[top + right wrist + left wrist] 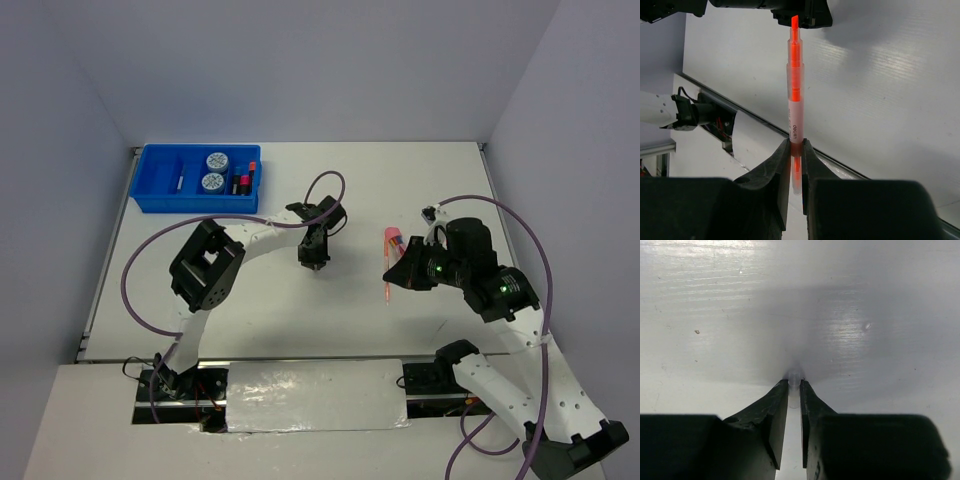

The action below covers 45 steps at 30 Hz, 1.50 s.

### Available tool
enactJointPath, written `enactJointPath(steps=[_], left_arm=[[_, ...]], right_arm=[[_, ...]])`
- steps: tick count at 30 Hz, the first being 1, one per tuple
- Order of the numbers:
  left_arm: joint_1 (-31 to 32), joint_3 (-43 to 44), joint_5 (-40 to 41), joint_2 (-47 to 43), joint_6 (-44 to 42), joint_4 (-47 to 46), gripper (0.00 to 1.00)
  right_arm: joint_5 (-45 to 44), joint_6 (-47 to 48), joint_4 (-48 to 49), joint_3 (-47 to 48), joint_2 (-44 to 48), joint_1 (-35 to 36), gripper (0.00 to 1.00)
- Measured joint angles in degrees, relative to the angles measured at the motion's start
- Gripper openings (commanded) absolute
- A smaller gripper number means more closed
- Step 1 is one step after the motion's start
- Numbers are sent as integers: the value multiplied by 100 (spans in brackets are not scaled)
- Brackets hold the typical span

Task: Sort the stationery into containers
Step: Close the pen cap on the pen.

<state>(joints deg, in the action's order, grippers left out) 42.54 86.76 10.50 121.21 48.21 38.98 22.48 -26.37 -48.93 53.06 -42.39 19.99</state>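
The blue tray [160, 180] stands at the far left. It holds two round blue-white discs [214, 171], capped black highlighters [246, 180] and a thin silver pen [180, 182]. My right gripper [397, 273] [795, 146] is shut on a thin orange pen [389, 243] [794, 85], which sticks out past the fingertips above the table. My left gripper [315, 263] [794, 382] points straight down at the table's middle. Its jaws are nearly together on a small whitish translucent cylinder [794, 378] at the tips. The top view hides this thing.
The white table [300, 320] ends at grey walls at the back and sides. A foil-covered plate [315, 395] lies at the near edge between the arm bases. Purple cables [140, 270] loop beside both arms. The left arm's wrist [800, 12] shows at the top of the right wrist view.
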Motion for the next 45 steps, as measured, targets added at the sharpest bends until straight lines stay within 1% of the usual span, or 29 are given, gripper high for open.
enactJointPath(steps=[2,5,9,10,13,18,19,20,24,27,30,34,37,39,41,45], left_arm=[[0,2,7,4,-7,2,30],[0,-2,15,4,-13,-2,36],[0,-15,83,7,-28,-11,38],[0,-17,96,7,-28,-15,41],[11,-44,166,4,-24,-31,40],[61,-61,334,2,-37,-13,29],[63,-61,345,2,-37,-7,11],[63,-63,343,2,-28,-2,0],[66,-136,297,-63,-155,-96,0],[28,-348,203,-306,-153,-293,0],[-61,-424,59,-553,-170,-444,0],[-295,-428,-361,-763,-321,-22,0],[-483,-420,-822,-1311,-341,-66,0],[-601,-420,-1246,-1947,-299,-404,0],[-671,-535,-1687,-2640,-208,-1113,0],[-723,-1071,-2415,-3880,70,-2658,0]], right_arm=[[-22,-13,0,0,13,0,0],[-22,-42,2,0,37,0,0],[-20,-103,4,0,70,0,0],[-17,-111,7,0,74,0,0],[-15,-131,13,-2,96,0,0],[15,-173,52,-4,175,0,0],[35,-181,68,-7,186,0,0],[50,-190,90,-9,197,0,0],[109,-208,188,-13,216,0,0],[271,-164,330,-81,254,0,0],[575,-98,656,-472,343,0,0],[896,-83,1010,-1056,409,0,0],[1073,-151,1283,-1325,328,0,0],[1211,-243,1499,-1397,238,0,0],[1327,-350,1759,-1425,195,0,0],[1567,-643,2435,-1432,177,55,0]])
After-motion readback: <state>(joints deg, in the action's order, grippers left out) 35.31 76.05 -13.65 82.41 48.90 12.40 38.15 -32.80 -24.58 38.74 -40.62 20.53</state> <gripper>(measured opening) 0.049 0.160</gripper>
